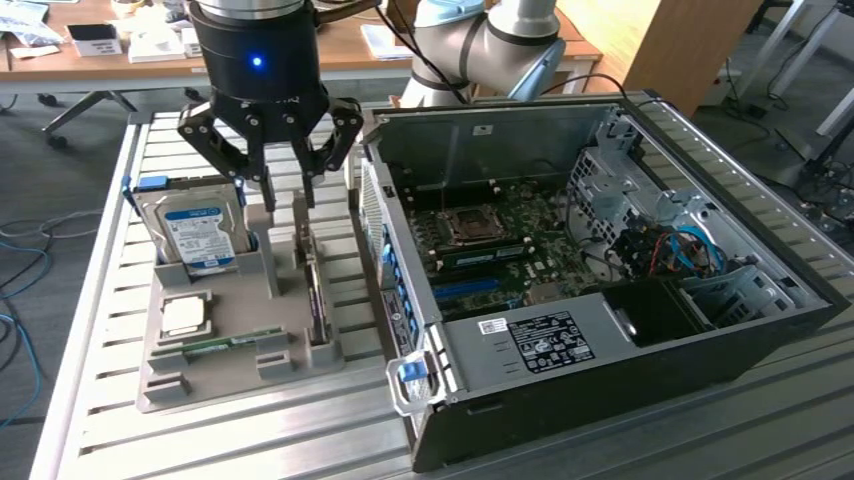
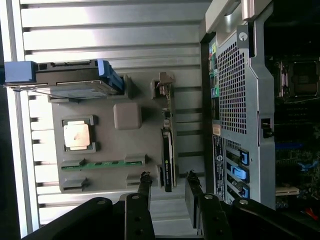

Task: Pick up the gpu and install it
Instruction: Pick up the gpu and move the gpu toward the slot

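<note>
Here the released jaws hang over the gpu (image 1: 314, 290), hard drive (image 1: 200, 235) one side, open case (image 1: 601, 400) just beside.

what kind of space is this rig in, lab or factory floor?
Probably a robotics lab in an office: open PC tower and grey parts holder on a slatted aluminium table, wooden desks behind.

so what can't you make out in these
thin dark gpu card: edge-on in both views, its faces hidden.
silver hard drive's blue-white label: exterior view, print too small.
green motherboard slots: too small in the exterior view, dark and edge-cut in the wrist view.
</note>
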Robot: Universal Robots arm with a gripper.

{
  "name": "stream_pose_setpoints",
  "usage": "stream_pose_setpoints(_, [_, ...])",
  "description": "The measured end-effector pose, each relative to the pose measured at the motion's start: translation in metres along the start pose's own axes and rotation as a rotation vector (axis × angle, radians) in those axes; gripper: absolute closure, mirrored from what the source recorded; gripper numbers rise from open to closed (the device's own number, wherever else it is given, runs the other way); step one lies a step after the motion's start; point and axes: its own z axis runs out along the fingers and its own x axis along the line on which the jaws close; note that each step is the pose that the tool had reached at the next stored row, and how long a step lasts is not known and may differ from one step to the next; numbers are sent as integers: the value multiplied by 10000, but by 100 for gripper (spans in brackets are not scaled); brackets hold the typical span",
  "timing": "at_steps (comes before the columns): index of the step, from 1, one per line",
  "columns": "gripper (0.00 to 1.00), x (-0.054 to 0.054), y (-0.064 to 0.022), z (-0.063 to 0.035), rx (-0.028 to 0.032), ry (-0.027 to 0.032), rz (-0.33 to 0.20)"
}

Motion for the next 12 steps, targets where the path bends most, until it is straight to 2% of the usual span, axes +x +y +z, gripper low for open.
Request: stream_pose_setpoints(12, [58,-29,1,42,-1,-1,1])
